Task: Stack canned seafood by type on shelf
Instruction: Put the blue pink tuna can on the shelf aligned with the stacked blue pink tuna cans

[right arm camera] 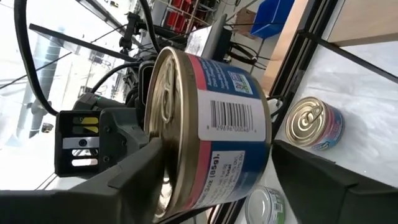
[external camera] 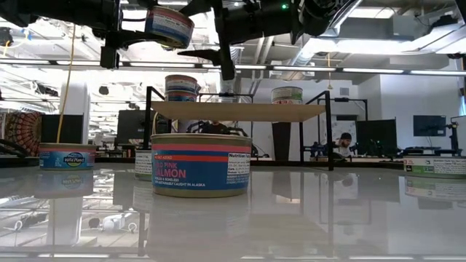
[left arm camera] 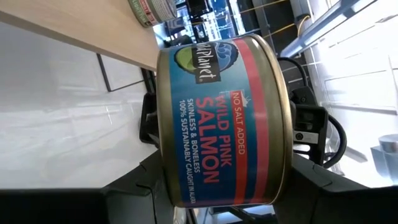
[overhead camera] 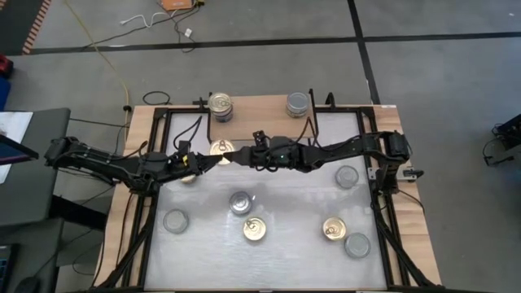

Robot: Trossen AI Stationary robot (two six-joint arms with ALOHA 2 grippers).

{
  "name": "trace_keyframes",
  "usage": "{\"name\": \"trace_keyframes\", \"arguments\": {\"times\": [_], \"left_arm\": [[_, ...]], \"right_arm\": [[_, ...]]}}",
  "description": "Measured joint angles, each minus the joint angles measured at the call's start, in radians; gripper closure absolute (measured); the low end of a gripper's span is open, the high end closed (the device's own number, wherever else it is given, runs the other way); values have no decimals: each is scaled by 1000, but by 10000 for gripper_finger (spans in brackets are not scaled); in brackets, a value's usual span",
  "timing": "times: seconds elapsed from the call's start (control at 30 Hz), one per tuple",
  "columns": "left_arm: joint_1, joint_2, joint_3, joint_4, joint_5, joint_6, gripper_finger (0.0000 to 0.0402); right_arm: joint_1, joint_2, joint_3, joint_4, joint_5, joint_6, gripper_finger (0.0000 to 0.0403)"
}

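A pink-salmon can [overhead camera: 220,149] with a gold lid hangs in the air in front of the shelf [overhead camera: 256,122], between my two grippers. My left gripper [overhead camera: 212,156] comes from the table's left and is shut on the can [left arm camera: 224,118]. My right gripper [overhead camera: 233,154] comes from the table's right and stands open, one finger above the lid [right arm camera: 168,118] and one below the base. I cannot tell whether it touches the can. On the shelf stand a gold-lidded stack [overhead camera: 220,106] and a silver-lidded stack [overhead camera: 298,103]. My left gripper pinches the can across its two flat ends, one finger at the lid's rim [left arm camera: 287,168] and one at the base's rim [left arm camera: 163,180]. The fingers reach in level from the table's left. The can [external camera: 169,25] is lifted clear, nearly upright with its lid up.
Loose cans stand on the white tabletop: silver-lidded ones [overhead camera: 240,203] [overhead camera: 176,220] [overhead camera: 348,176] [overhead camera: 356,244] and gold-lidded ones [overhead camera: 255,230] [overhead camera: 334,229]. Another can [overhead camera: 189,175] shows under the left arm. The shelf's black legs [external camera: 149,124] stand behind the nearest can [external camera: 201,164].
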Motion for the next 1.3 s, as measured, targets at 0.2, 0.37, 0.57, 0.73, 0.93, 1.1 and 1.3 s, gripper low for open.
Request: {"name": "trace_keyframes", "arguments": {"times": [0.2,0.37,0.57,0.73,0.93,1.1,1.3], "left_arm": [[0,0,0,-6,-1,0,210],[0,0,0,-10,-12,9,210],[0,0,0,-18,-16,10,210],[0,0,0,-20,-16,8,210],[0,0,0,-20,-19,5,210],[0,0,0,-21,-19,6,210],[0,-2,0,-35,-16,9,209]], "right_arm": [[0,0,0,-15,-1,39,48],[0,-1,0,-46,-1,88,42],[-6,-1,-1,-14,-13,53,51],[-7,-1,-1,11,-14,29,83],[-7,-1,-1,10,-14,26,124],[-7,-1,-2,8,-14,5,152],[-7,-1,-2,17,-14,11,188]]}}
